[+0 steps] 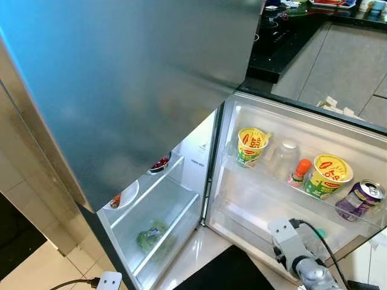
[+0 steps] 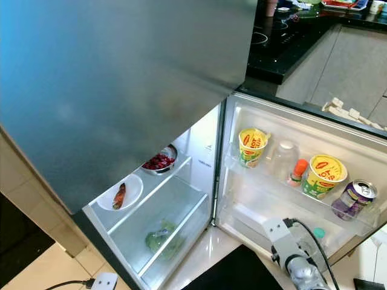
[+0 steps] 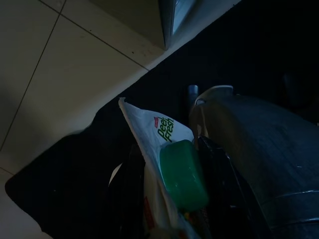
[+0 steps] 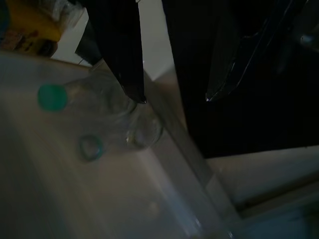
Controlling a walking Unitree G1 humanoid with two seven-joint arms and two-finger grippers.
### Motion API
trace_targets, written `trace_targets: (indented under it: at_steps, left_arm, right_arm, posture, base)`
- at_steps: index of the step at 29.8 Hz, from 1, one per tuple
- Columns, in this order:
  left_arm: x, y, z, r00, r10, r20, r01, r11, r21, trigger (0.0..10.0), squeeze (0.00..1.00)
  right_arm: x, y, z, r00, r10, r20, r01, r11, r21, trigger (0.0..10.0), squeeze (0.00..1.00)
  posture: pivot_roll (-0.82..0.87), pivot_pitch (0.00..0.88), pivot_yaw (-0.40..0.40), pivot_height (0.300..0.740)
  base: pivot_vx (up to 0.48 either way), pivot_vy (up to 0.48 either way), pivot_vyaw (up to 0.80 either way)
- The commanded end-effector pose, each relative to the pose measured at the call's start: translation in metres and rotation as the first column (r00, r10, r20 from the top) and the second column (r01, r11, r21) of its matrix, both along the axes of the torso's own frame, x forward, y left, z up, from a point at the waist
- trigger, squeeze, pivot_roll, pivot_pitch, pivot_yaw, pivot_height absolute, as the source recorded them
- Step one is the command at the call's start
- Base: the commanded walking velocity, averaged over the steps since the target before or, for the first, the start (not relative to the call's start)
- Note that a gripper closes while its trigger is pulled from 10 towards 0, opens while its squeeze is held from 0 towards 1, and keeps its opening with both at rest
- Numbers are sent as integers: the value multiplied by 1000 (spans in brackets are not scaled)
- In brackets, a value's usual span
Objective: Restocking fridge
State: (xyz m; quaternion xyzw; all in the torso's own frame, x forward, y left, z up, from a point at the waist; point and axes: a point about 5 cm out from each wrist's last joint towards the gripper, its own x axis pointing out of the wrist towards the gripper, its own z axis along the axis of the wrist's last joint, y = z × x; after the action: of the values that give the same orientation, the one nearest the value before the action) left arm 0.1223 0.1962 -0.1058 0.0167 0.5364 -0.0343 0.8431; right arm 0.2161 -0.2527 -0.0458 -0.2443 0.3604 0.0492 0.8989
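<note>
Restocking is mid-way: my left gripper clamps a white juice carton with a green cap, my right gripper hangs spread over the clear lower door bin, so next I lift the carton there.

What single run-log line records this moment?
fridge door open | right gripper open at lower door shelf | left gripper holds Peel Fresh carton

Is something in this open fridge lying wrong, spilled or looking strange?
Nothing stands out: the purple can on the door shelf stands upright beside the yellow cup. Nothing looks spilled. The left gripper holds a juice carton low over the floor.
</note>
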Motion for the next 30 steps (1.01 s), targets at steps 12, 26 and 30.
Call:
trace_targets:
  at_steps: [12, 26, 30]
  left_arm:
    - [-6, -11, -3, 999, -39, -10, 39, 999, -25, 10000, 0]
    - [-3, -14, -2, 992, -123, 8, 123, 992, -3, 10000, 0]
    - [-4, -15, -2, 992, -129, 6, 129, 992, -4, 10000, 0]
  right_arm:
    - [-74, 9, -43, 947, -90, -309, 115, 991, 62, 10000, 0]
    - [-82, 10, -47, 931, -100, -350, 132, 989, 69, 10000, 0]
    - [-80, 10, -46, 933, -99, -347, 132, 989, 72, 10000, 0]
  posture:
    - [-52, 0, -17, 740]
    - [-52, 0, -13, 740]
    - [-51, 0, -15, 740]
  base:
    - [0, 0, -65]
    - [0, 0, -781]
    - [0, 0, -781]
